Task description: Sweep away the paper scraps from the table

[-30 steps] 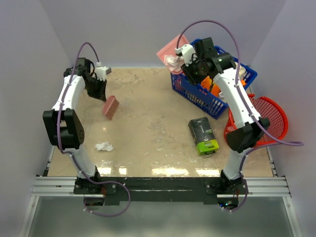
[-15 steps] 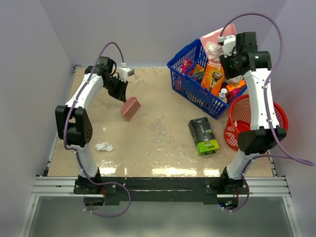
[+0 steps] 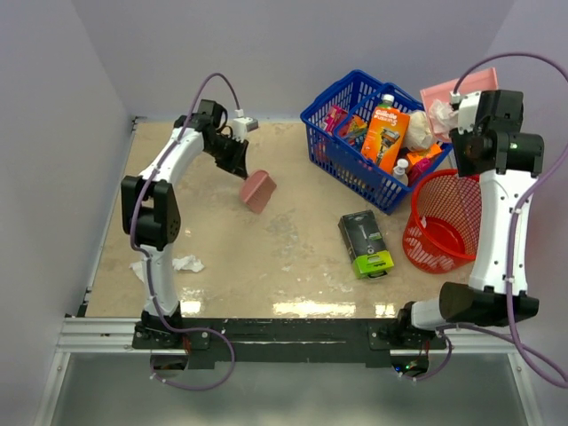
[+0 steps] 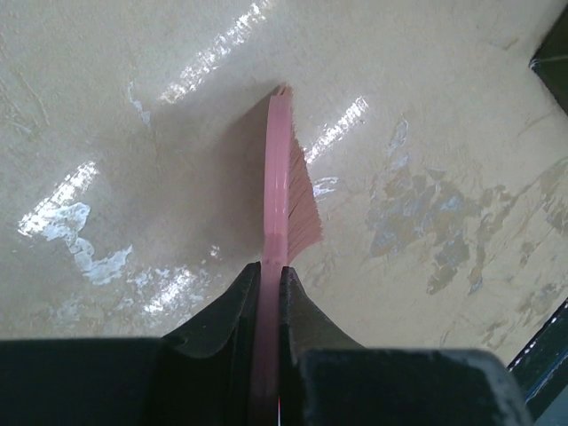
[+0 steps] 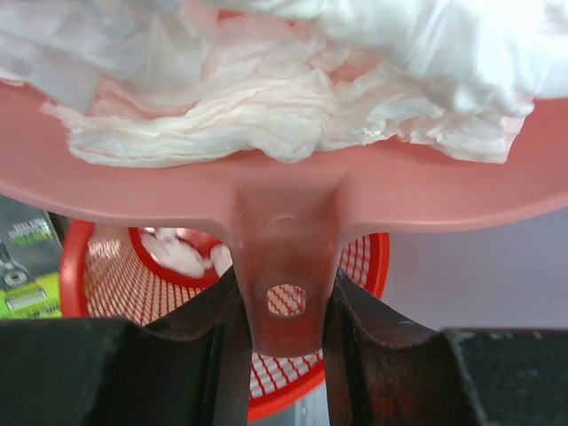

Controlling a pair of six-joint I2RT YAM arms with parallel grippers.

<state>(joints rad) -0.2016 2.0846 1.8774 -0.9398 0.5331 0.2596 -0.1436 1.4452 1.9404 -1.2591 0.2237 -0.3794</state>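
- left gripper (image 4: 273, 275) clamped on the handle of a pink brush (image 4: 282, 177); jaws tight on both sides of the thin handle
- brush head sticks straight out ahead of the left gripper, seen edge-on, bristles fanning to one side; can't tell if the bristles touch the surface (image 3: 293, 257)
- from the top view the left gripper (image 3: 236, 156) is far out from its base, over the far-left part of the surface, with the brush (image 3: 258, 190) just beyond its tips
- right gripper (image 5: 286, 302) clamped on the stub handle of a pink dustpan (image 5: 426, 191), one finger on each side
- paper scraps (image 5: 266, 115) piled in the dustpan, just ahead of and above the right gripper, white and crumpled
- red mesh basket (image 5: 98, 275) below the right gripper, with some white bits (image 5: 173, 253) inside it
- top view: right gripper (image 3: 468, 120) raised high, off the right edge of the surface
- two loose paper scraps lie on the surface, well apart from the left gripper, back near that arm's base
- blue basket (image 3: 355, 169) of packaged goods between the two grippers, nearer the right one
- black-and-green box (image 3: 365, 243) flat on the surface, near the red basket (image 3: 444, 222)
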